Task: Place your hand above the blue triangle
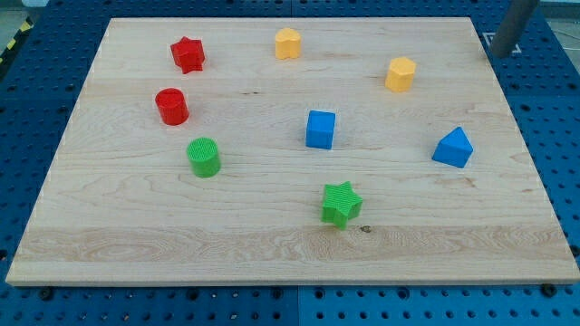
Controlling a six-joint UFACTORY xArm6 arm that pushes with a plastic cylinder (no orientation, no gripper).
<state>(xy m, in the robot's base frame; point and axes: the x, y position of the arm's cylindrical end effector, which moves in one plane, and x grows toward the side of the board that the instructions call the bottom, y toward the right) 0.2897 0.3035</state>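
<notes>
The blue triangle [453, 148] lies near the right edge of the wooden board [272, 244]. My rod comes in at the view's top right corner, and my tip [501, 54] is just off the board's top right corner, well above and a little right of the blue triangle. It touches no block.
Other blocks on the board: a blue cube [320, 129] in the middle, a green star [341, 203], a green cylinder [204, 157], a red cylinder [171, 106], a red star [188, 54], and two yellow blocks [287, 43] [400, 74].
</notes>
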